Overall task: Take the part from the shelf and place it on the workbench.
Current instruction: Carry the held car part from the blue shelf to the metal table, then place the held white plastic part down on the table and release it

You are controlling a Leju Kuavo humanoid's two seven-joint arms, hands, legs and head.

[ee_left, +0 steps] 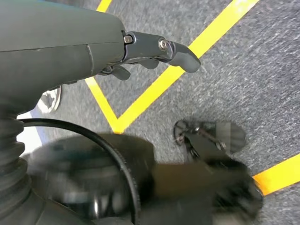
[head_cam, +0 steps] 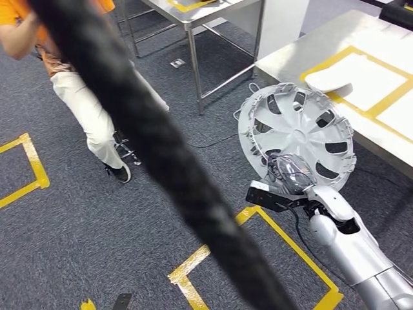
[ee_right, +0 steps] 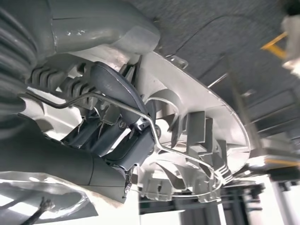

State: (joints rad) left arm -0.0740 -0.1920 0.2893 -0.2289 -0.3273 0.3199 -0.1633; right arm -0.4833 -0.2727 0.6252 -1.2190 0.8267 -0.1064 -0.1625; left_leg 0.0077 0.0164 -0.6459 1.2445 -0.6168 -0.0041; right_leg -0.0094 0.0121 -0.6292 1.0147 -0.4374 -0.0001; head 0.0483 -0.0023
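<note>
Blurred and dark, a thick cable (head_cam: 161,155) crosses the head view close to the lens. Beyond it the right robot hand (head_cam: 288,175) grips a white wheel cover (head_cam: 297,129) by its rim, carried in the air above the carpet, near the table (head_cam: 292,55) with its yellow tape. A person (head_cam: 88,97) sits off to the left. From the left wrist, the left robot hand (ee_left: 155,51) hangs over the floor, fingers apart, holding nothing. From the right wrist, fingers (ee_right: 116,93) clamp the wheel cover's ribbed back. Pickup looks done; setting it down on the table remains.
</note>
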